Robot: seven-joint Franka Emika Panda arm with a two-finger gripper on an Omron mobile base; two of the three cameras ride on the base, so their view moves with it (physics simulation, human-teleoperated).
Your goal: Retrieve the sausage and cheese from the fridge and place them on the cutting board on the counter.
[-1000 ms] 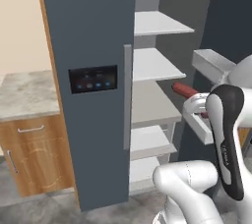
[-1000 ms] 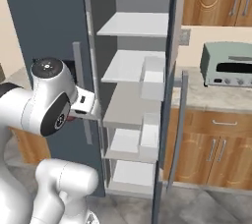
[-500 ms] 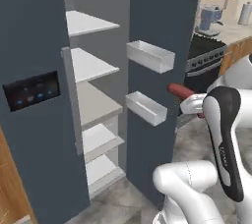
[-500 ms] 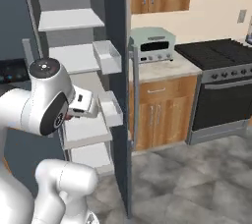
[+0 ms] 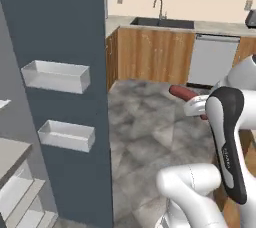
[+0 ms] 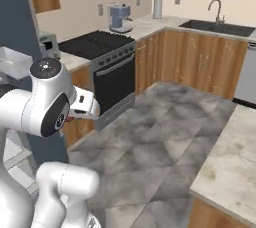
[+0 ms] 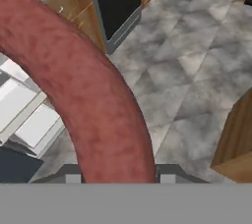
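I've got the sausage point(image 7: 93, 100) clamped in the hand point(image 5: 197, 108), carried out over the kitchen floor, away from the fridge point(image 5: 60, 32). The grip looks near one end, so a swing of the arm could let it slip and drop before the tabletop point(image 6: 230, 157).

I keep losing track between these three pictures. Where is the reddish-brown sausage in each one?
Left base view: the reddish-brown sausage juts leftward from the gripper, right of centre.
Right base view: a red sliver under the white arm, left.
Hand view: a thick curve filling the left.
Shared landmark: the grey stone-tiled floor.
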